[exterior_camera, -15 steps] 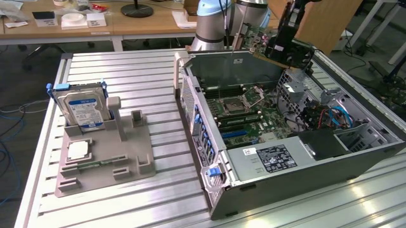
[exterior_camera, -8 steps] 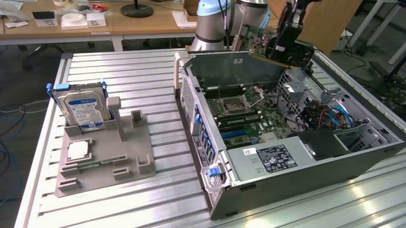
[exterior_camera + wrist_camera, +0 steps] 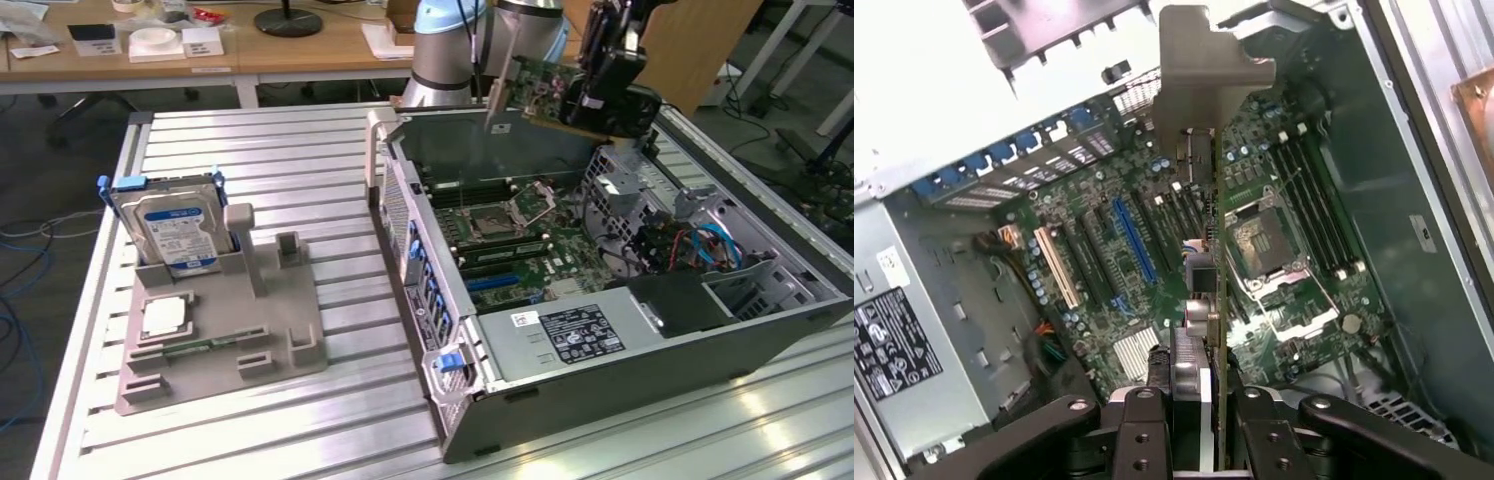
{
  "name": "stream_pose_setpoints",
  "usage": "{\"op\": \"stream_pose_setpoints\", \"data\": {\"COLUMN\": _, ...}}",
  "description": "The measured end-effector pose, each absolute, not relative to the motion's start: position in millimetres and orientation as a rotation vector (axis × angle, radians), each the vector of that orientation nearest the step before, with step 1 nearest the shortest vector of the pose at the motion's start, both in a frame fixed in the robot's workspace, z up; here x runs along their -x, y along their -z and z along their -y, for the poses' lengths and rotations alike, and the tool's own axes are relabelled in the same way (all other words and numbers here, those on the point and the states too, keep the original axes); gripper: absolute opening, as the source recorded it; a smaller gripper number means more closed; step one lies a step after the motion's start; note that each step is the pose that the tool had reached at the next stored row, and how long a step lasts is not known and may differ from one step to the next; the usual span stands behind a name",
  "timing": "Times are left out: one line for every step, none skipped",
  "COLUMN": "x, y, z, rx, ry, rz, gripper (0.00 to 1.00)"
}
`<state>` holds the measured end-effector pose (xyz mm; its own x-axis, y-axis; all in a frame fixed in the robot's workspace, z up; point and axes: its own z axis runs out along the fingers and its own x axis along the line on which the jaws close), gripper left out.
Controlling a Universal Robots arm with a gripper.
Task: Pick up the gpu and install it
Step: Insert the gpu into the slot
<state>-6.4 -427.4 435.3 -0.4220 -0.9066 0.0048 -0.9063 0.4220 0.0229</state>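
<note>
My gripper (image 3: 603,92) hangs above the far end of the open computer case (image 3: 627,395), shut on the gpu (image 3: 539,86). The gpu is a thin green circuit card with a silvery end bracket (image 3: 495,98), and it is held clear of the board below. In the wrist view the gpu (image 3: 1218,250) runs edge-on away from my gripper (image 3: 1199,405), its bracket (image 3: 1199,75) at the far end. It hovers over the motherboard (image 3: 1104,290), between the blue expansion slot (image 3: 1135,240) and the processor socket (image 3: 1262,240). The black fingers (image 3: 1142,425) press on both faces of the card.
On the exterior view's left a grey fixture (image 3: 227,345) holds an upright hard drive (image 3: 167,228), a processor chip (image 3: 163,318) and a memory stick (image 3: 187,350). Inside the case are the power supply (image 3: 571,332), drive cage (image 3: 747,290) and cables. Wooden desks stand behind the slatted metal table (image 3: 254,150).
</note>
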Motion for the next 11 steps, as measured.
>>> {"op": "stream_pose_setpoints", "data": {"x": 6.4, "y": -435.3, "z": 427.4, "rx": -1.697, "ry": 0.025, "rz": 2.625, "gripper": 0.28}}
{"op": "stream_pose_setpoints", "data": {"x": 6.4, "y": -435.3, "z": 427.4, "rx": -1.714, "ry": 0.024, "rz": 2.616, "gripper": 0.28}}
{"op": "stream_pose_setpoints", "data": {"x": 6.4, "y": -435.3, "z": 427.5, "rx": -1.73, "ry": 0.022, "rz": 2.607, "gripper": 0.28}}
{"op": "stream_pose_setpoints", "data": {"x": 6.4, "y": -435.3, "z": 427.6, "rx": -1.747, "ry": 0.019, "rz": 2.598, "gripper": 0.28}}
{"op": "stream_pose_setpoints", "data": {"x": 6.4, "y": -435.3, "z": 427.7, "rx": -1.762, "ry": 0.017, "rz": 2.591, "gripper": 0.28}}
{"op": "stream_pose_setpoints", "data": {"x": 6.4, "y": -435.3, "z": 427.9, "rx": -1.776, "ry": 0.015, "rz": 2.584, "gripper": 0.28}}
{"op": "stream_pose_setpoints", "data": {"x": 6.4, "y": -435.3, "z": 428.0, "rx": -1.789, "ry": 0.012, "rz": 2.578, "gripper": 0.28}}
{"op": "stream_pose_setpoints", "data": {"x": 6.5, "y": -435.3, "z": 428.2, "rx": -1.8, "ry": 0.009, "rz": 2.573, "gripper": 0.28}}
{"op": "stream_pose_setpoints", "data": {"x": 6.4, "y": -435.3, "z": 428.2, "rx": -1.811, "ry": 0.006, "rz": 2.569, "gripper": 0.28}}
{"op": "stream_pose_setpoints", "data": {"x": 6.4, "y": -435.2, "z": 428.4, "rx": -1.823, "ry": 0.003, "rz": 2.564, "gripper": 0.28}}
{"op": "stream_pose_setpoints", "data": {"x": 6.4, "y": -435.2, "z": 428.5, "rx": -1.836, "ry": 0.0, "rz": 2.558, "gripper": 0.28}}
